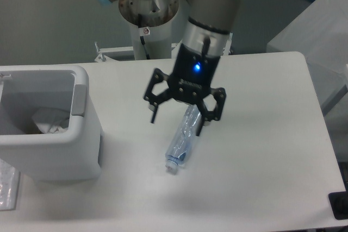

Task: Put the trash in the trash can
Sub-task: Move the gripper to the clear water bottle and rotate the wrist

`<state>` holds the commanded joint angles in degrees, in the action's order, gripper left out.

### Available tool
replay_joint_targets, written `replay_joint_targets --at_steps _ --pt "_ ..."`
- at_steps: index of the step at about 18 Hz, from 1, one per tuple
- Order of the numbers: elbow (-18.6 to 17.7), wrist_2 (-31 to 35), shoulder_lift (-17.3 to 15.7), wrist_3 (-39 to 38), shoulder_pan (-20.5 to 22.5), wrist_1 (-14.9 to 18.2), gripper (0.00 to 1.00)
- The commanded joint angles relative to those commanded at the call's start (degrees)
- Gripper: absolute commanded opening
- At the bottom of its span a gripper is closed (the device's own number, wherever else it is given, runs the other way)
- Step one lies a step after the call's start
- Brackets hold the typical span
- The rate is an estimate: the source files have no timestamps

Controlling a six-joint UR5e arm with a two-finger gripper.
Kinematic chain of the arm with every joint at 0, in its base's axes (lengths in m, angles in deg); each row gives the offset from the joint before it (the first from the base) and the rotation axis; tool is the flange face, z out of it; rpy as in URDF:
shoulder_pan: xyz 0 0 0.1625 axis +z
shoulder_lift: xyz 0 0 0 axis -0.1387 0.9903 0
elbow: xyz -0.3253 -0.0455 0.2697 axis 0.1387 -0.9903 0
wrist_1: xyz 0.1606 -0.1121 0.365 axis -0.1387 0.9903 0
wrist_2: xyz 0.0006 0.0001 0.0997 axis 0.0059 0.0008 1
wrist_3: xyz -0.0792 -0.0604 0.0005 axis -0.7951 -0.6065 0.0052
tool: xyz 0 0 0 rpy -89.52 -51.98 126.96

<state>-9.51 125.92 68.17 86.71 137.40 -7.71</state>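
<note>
Tool: fingers spread wide, nothing between them.
Bottle: flat on the table, just beneath the tool.
Wrapper: inside the bin, far left of the tool.

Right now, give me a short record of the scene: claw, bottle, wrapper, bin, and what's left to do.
claw: open, empty, above the upper end of the bottle
bottle: crushed, clear bluish, lying on the table, cap end toward the camera
wrapper: crumpled, inside the bin
bin: white, at the table's left edge
remaining: bottle not yet grasped or binned
</note>
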Motion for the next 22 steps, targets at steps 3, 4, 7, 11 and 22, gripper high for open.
replay_joint_targets --at_steps 3,4,7,11,22 --pt "1.07 5.52 5.89 0.87 0.09 1.32 1.00" --pt "0.81 8.42 6.43 1.75 0.26 1.76 1.00" --pt "0.80 9.94 8.01 3.07 0.00 4.57 1.00" --pt "1.60 14.93 12.40 5.18 -2.45 5.72 1.00" --pt "1.60 20.40 16.28 6.42 -9.22 10.64 1.00"
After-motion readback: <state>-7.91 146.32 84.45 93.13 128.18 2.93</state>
